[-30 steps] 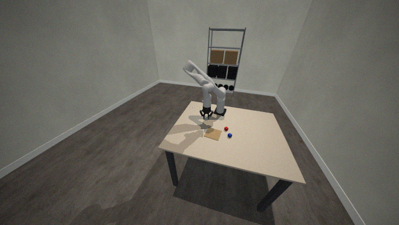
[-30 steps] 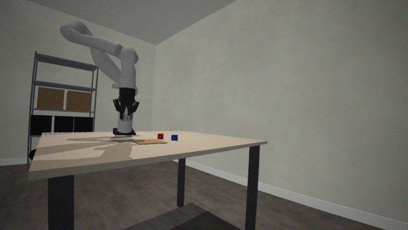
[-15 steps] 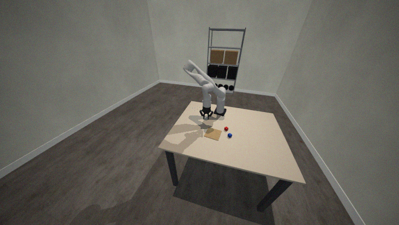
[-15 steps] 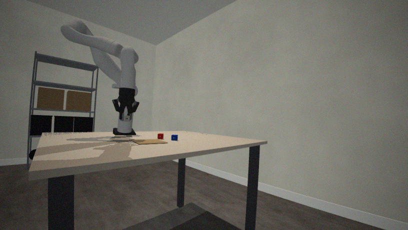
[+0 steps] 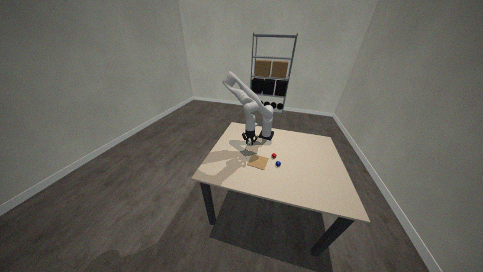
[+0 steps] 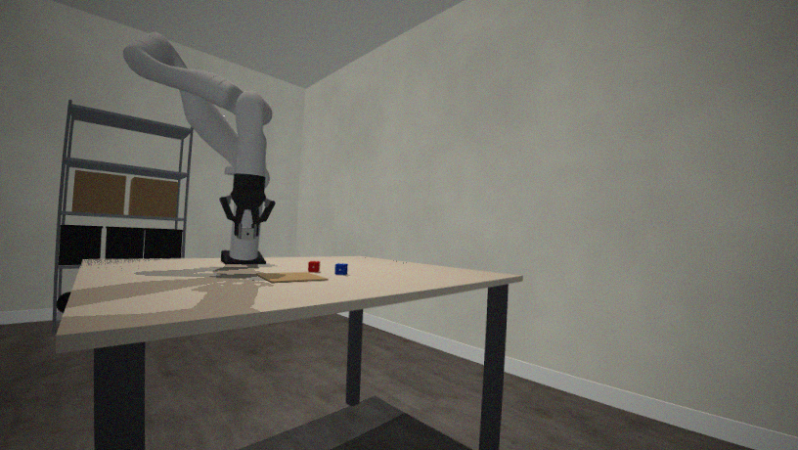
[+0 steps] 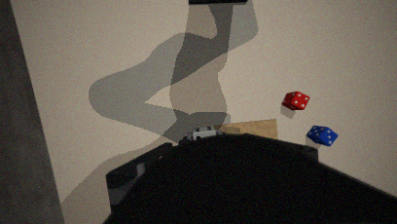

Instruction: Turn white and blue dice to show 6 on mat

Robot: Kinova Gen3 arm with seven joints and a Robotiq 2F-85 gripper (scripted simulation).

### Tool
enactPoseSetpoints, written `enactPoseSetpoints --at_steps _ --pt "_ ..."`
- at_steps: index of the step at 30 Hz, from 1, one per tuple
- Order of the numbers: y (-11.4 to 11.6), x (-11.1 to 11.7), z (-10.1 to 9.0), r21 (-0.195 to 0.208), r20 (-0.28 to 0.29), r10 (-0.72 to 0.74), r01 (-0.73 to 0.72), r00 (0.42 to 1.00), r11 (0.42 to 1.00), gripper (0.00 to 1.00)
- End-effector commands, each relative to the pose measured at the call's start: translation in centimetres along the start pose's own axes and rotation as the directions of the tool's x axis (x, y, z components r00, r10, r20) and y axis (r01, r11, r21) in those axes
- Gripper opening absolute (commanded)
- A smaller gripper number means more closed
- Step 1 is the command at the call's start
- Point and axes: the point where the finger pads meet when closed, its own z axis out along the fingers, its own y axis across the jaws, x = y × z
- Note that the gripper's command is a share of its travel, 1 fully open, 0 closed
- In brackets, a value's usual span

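My gripper (image 5: 249, 142) hangs above the table near the arm's base, left of and behind the tan mat (image 5: 258, 161). It is shut on the white die (image 7: 204, 132), whose edge peeks over the dark gripper body in the wrist view. In the side view the gripper (image 6: 246, 233) is well above the table top. The red die (image 5: 273, 155) and the blue die (image 5: 277, 163) sit on the bare table just right of the mat, apart from each other. They also show in the wrist view, red die (image 7: 295, 100) and blue die (image 7: 321, 134). The mat (image 6: 291, 276) lies flat.
The arm's base (image 5: 266, 135) stands at the table's far edge. A metal shelf (image 5: 272, 72) with boxes stands against the back wall. The table's left edge (image 7: 29, 112) shows in the wrist view.
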Motion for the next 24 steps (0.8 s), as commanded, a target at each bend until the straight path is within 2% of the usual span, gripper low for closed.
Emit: enactPoseSetpoints --at_steps 1,4,6,11,16,21,23,24 --pt "0.3 -0.3 0.0 -0.002 -0.006 0.093 -0.093 0.996 0.996 0.26" --pt "0.4 -0.4 0.1 -0.003 -0.017 0.196 -0.196 0.981 0.981 0.26" --pt "0.4 -0.4 0.1 -0.003 -0.017 0.196 -0.196 0.981 0.981 0.26" --pt "0.5 -0.7 0.3 0.001 -0.034 0.382 -0.382 0.923 0.924 0.26" --pt "0.5 -1.1 0.6 0.010 -0.046 0.573 -0.573 0.818 0.819 0.26" --pt "0.4 -1.6 0.8 0.022 -0.050 0.747 -0.747 0.663 0.665 0.26" --pt "0.4 -1.6 0.8 0.022 -0.050 0.747 -0.747 0.663 0.665 0.26" --pt "0.4 -1.8 0.8 0.025 -0.050 0.778 -0.778 0.626 0.628 0.26"
